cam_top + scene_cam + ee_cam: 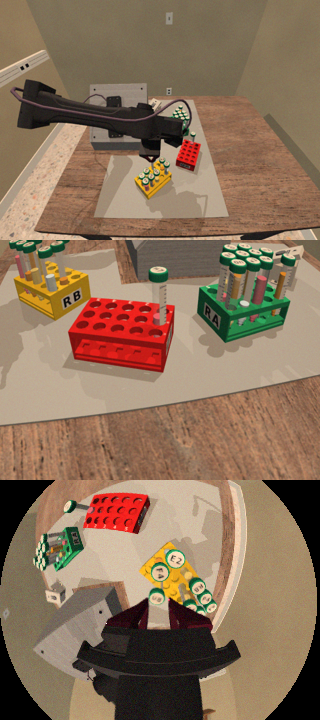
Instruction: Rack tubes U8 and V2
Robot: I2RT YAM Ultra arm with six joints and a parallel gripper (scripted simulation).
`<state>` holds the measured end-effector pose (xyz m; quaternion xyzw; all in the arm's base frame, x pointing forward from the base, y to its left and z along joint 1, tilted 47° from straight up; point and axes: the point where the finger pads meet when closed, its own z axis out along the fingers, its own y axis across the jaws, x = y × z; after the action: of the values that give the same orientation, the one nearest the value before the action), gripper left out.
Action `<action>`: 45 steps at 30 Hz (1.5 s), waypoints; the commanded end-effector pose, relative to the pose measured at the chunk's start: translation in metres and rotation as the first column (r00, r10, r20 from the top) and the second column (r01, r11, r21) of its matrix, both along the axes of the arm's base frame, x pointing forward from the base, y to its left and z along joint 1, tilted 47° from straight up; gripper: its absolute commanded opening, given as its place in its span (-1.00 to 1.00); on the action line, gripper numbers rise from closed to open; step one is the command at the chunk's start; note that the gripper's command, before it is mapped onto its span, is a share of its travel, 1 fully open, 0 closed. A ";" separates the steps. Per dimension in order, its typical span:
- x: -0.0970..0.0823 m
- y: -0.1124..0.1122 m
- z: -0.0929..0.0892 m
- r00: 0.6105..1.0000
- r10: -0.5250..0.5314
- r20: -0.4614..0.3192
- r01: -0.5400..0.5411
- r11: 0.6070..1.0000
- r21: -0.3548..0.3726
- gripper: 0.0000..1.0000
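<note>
item: gripper point(151, 161) point(158, 601), lower centre of the top frame; fingers slightly apart, around the cap zone of a capped tube point(152, 165) point(156, 597), clamped on nothing.

item: yellow rack rb point(160, 186) point(86, 289) point(175, 586), upper left of the exterior frame; that tube upright in it, further green-capped tubes beside.

item: red rack qr point(180, 161) point(116, 337) point(140, 525), left of centre in the exterior frame; one upright tube point(193, 134) point(162, 302) point(70, 506) at its right end.

item: green rack ra point(186, 132) point(214, 295) point(74, 550), upper right of the exterior frame; crowded with capped tubes.

item: tubes u8 and v2; labels too unclear to say which ones they are.
</note>
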<state>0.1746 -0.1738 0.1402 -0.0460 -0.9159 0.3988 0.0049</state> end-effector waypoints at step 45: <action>0.080 0.103 -0.018 0.910 0.302 -0.283 -0.296 0.953 0.064 -0.40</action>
<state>0.2303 -0.0863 0.1298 0.1280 -0.9037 0.3981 0.0925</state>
